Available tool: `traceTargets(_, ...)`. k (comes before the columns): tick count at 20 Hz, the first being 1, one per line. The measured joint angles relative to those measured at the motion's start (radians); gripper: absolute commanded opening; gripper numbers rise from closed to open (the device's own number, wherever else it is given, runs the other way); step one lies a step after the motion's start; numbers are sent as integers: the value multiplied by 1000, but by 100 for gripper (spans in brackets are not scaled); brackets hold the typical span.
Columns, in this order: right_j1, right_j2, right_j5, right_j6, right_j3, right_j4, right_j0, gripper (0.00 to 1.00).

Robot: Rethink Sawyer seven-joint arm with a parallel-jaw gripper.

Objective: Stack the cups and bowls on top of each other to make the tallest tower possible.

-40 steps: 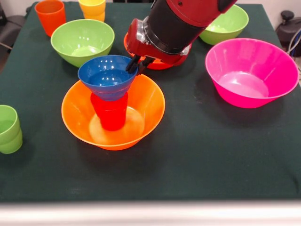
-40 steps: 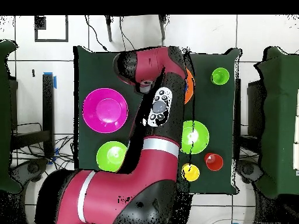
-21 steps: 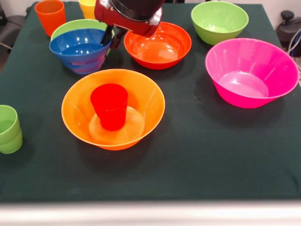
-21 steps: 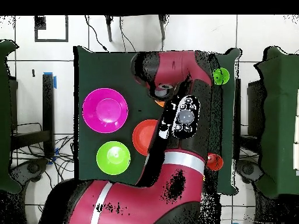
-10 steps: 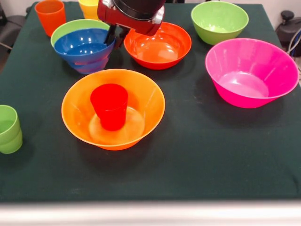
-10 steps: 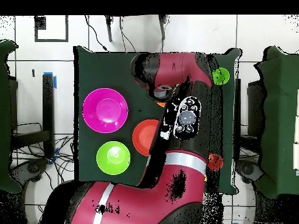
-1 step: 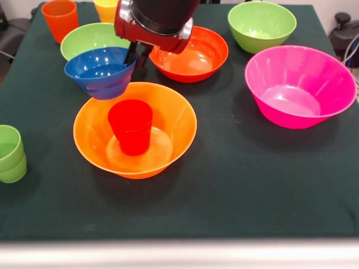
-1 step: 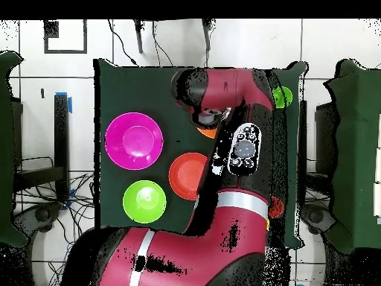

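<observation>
In the front view my gripper (image 7: 136,56) is shut on the right rim of the small blue bowl (image 7: 100,73), holding it tilted in the air. The bowl hangs just past the far-left rim of the large orange bowl (image 7: 176,120). A red cup (image 7: 130,124) stands upright inside the orange bowl, with nothing on top of it. A light green cup stands at the table's left edge. In the overhead view the arm (image 8: 223,97) hides the gripper and the blue bowl, and only a sliver of the orange bowl (image 8: 206,132) shows.
Behind the blue bowl sits a light green bowl (image 7: 90,39). Also on the dark cloth are a red-orange bowl (image 7: 193,53), a second light green bowl (image 7: 262,25), a large pink bowl (image 7: 300,84), an orange cup (image 7: 60,19) and a yellow cup (image 7: 109,8).
The blue bowl was lifted off the red cup and carried toward the far green bowl. It has since come back toward the orange bowl's rim, still gripped.
</observation>
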Motion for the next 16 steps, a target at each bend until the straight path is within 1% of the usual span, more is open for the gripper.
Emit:
traceTargets(5, 26, 2, 0, 0, -8, -1, -12, 0)
traceTargets(16, 40, 5, 0, 0, -14, -3, -12, 0)
